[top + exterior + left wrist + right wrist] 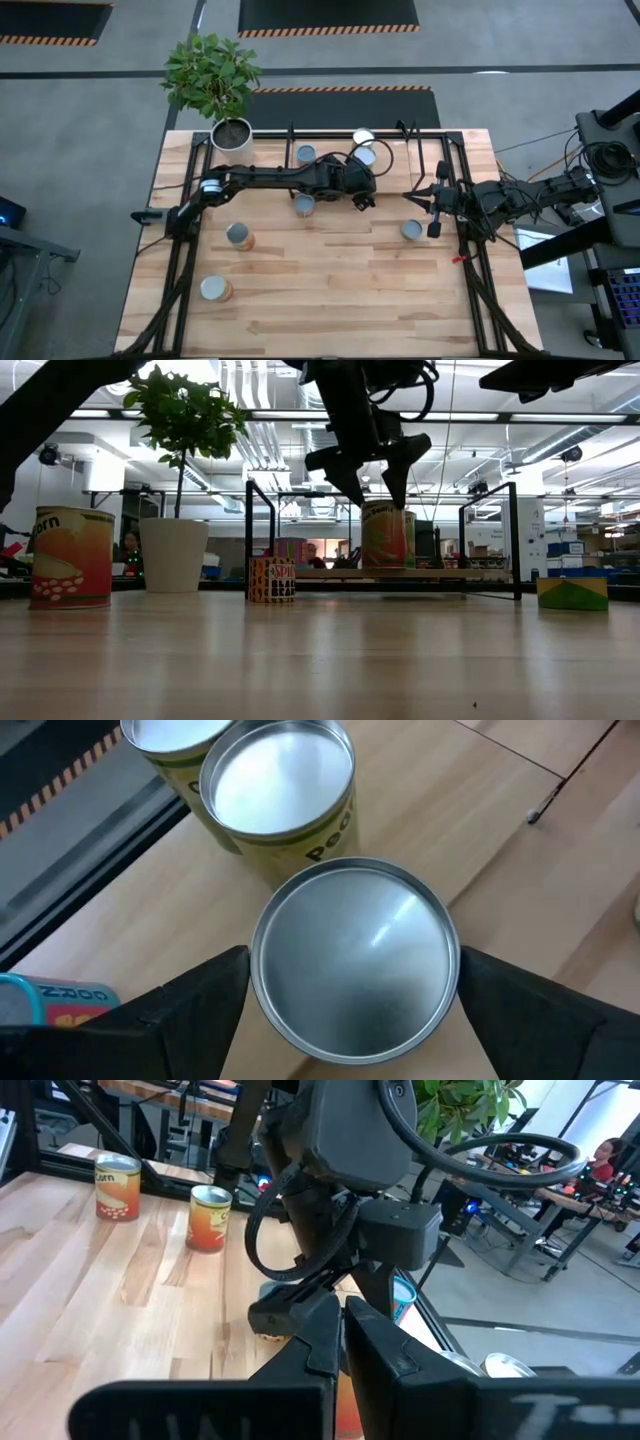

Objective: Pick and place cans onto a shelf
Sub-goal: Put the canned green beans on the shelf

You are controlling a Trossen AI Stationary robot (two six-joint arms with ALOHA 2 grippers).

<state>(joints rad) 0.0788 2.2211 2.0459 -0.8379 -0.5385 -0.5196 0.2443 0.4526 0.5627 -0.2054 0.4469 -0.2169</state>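
High view: the left hand point(366, 190) reaches across the tabletop point(330, 300) to the shelf point(440, 150) at its far edge, and the shelf is the landmark for what follows. In the left wrist view the two dark fingers point(195, 1010) hold a can on either side of its silvery top point(355, 958), touching its rim; two more cans point(280, 790) stand just beyond it, touching each other. The low view shows that hand point(368, 472) holding a can point(387, 535) upright at the shelf board. In front of the shelf, four cans stand apart on the bare tabletop: one point(305, 205) near it, two point(240, 237) farther out toward the left arm's side, and one point(411, 231) toward the right arm's side. The right hand point(428, 198) waits at the shelf's right end, fingers clenched together. A potted plant point(215, 80) stands beside the shelf's left end.
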